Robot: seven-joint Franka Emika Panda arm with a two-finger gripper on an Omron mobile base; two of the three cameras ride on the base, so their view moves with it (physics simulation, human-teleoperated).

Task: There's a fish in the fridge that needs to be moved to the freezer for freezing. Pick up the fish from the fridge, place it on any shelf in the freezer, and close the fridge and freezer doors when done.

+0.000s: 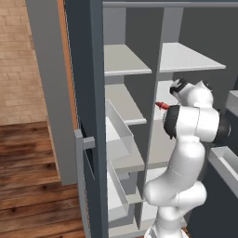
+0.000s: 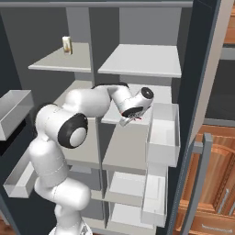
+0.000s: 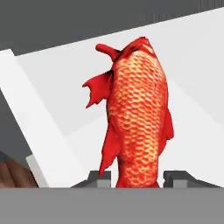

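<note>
Left base view: arm reaches into the fridge (image 1: 186, 58), the compartment with plain shelves at 3 o'clock of the divider. A scrap of red, the fish (image 1: 162, 105), shows at the wrist's 9 o'clock, over the middle fridge shelf. The freezer (image 1: 121, 60) sits at 9 o'clock of the divider; its clear bins (image 1: 118, 139) look empty, as do its shelves. Both doors stand open.

Right base view: gripper (image 2: 130, 120) is low over the middle fridge shelf, fish just visible beneath it as a red sliver. A small jar (image 2: 67, 44) stands on the top freezer shelf at 11 o'clock (the only item seen in that compartment). The door bins (image 2: 163, 133) at 3 o'clock of the gripper appear empty.

Hand view: fish fills the centre, running toward 12 o'clock; the two dark finger tips (image 3: 98, 178) flank its near end at 6 o'clock, pinched in against it. Whether it is off the shelf, I cannot tell.

Progress, as judged: fish gripped, not yet out of the fridge. Left: carry it across the divider, set it on a freezer shelf, close both doors.
</note>
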